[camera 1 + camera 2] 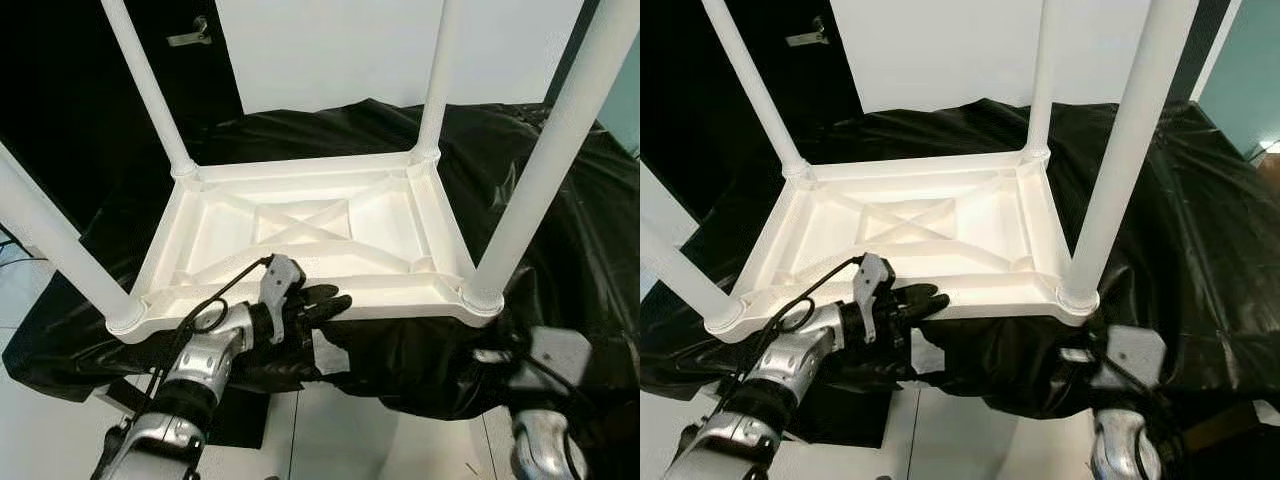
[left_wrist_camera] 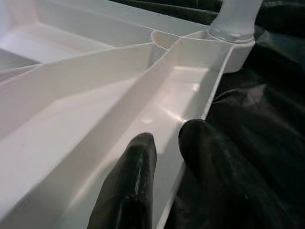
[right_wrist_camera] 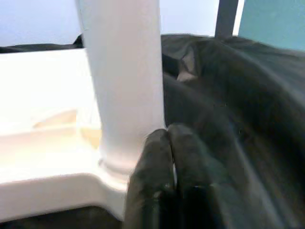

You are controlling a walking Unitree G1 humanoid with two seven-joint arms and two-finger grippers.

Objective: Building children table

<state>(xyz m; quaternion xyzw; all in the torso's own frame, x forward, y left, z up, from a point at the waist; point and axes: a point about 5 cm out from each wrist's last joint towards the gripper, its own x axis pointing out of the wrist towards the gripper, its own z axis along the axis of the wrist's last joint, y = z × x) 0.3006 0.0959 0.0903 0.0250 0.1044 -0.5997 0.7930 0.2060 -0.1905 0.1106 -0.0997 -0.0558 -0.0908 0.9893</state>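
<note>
Upside-down at frame centre for leg fitting, the children's table [image 1: 300,235] lies legs-up on black sheeting [image 1: 560,250]; the left gripper [image 1: 325,303], jaws narrow and empty, steadies its near rim, while the right gripper [image 3: 167,143], jaws closed and empty, rests beside the near right leg [image 1: 540,170].

Both head cameras look forward and down on the upturned white table [image 1: 300,235], sharing nearly the same scene. The left wrist camera sits close above the table's near rim; the right wrist camera, seemingly closest, faces the near right leg [image 3: 124,81].

Left black two-finger gripper [image 1: 335,303] reaches forward, fingers slightly parted; right black two-finger gripper [image 3: 167,157] low, fingers pressed together.
</note>
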